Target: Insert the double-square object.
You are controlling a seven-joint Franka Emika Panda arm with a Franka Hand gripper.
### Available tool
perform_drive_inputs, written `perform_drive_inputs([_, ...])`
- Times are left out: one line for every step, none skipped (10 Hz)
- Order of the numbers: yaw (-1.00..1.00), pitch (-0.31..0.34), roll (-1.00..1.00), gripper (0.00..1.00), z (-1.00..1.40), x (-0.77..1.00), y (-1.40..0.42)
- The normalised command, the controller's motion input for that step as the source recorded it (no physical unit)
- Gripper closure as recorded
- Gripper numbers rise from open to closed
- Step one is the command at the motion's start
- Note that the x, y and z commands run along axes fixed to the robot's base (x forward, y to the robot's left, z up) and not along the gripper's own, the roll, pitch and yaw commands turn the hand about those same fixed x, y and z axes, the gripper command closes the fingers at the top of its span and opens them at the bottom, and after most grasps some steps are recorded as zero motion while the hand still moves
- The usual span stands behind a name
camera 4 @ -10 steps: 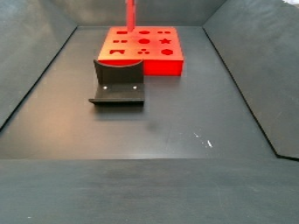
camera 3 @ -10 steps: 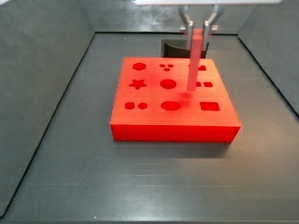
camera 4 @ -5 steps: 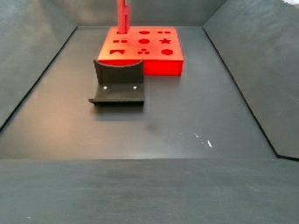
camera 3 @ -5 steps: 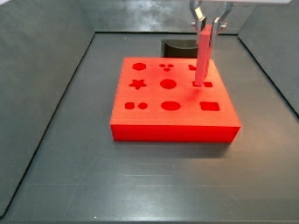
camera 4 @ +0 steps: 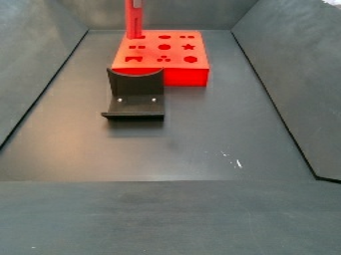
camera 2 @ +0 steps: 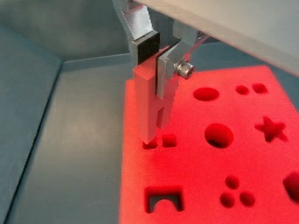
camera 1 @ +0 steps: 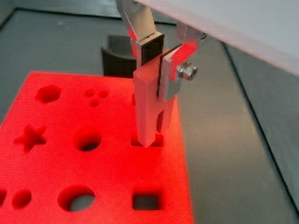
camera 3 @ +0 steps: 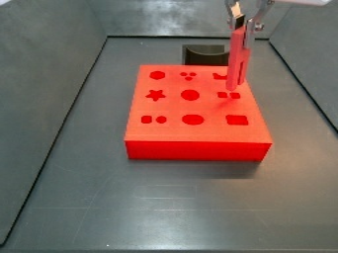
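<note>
My gripper point(camera 1: 158, 63) is shut on the double-square object point(camera 1: 147, 109), a long thin red bar held upright. It also shows in a wrist view point(camera 2: 156, 101) and in both side views point(camera 3: 238, 57) point(camera 4: 134, 18). The bar's lower end stands at a double-square hole point(camera 2: 160, 140) in the top of the big red block point(camera 3: 196, 111), near the block's edge point(camera 1: 149, 138). I cannot tell whether the tip has entered the hole. The gripper point(camera 3: 246, 14) hangs above the block's right side. The silver fingers point(camera 2: 166, 63) press the bar's upper end.
The red block point(camera 4: 164, 55) has several shaped holes: star, circles, hexagon, square. The dark fixture point(camera 4: 135, 93) stands in front of the block in a side view and shows behind it elsewhere point(camera 3: 205, 51) point(camera 1: 118, 56). Grey walls enclose the dark floor point(camera 3: 158, 198).
The gripper has carried the bar sideways over the block, toward its right edge in a side view, so its tip now stands at the double-square hole.
</note>
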Motion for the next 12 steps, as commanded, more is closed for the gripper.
perform_drive_inputs([-0.94, 0.000, 0.03, 1.00, 0.00, 0.01, 0.05])
perform_drive_inputs([-0.94, 0.000, 0.04, 1.00, -0.03, 0.00, 0.04])
perform_drive_inputs([-0.93, 0.013, 0.03, 1.00, -0.05, 0.00, 0.01])
perform_drive_inputs([-0.92, 0.034, 0.04, 1.00, -0.05, 0.00, 0.01])
perform_drive_inputs([-0.87, 0.089, 0.04, 1.00, -0.04, 0.00, 0.00])
perform_drive_inputs([-0.85, 0.129, 0.06, 1.00, -0.05, 0.00, 0.00])
perform_drive_inputs([-0.83, 0.153, 0.07, 1.00, -0.06, 0.00, 0.01])
perform_drive_inputs([-0.82, 0.139, 0.07, 1.00, -0.04, 0.00, 0.00])
perform_drive_inputs([-0.81, 0.124, 0.06, 1.00, -0.04, 0.00, 0.00])
perform_drive_inputs([-0.78, 0.147, 0.06, 1.00, -0.04, 0.00, 0.00])
perform_drive_inputs([-0.75, 0.171, 0.05, 1.00, -0.04, 0.00, 0.00])
perform_drive_inputs([-0.25, 0.174, 0.10, 1.00, -0.12, 0.30, -0.02])
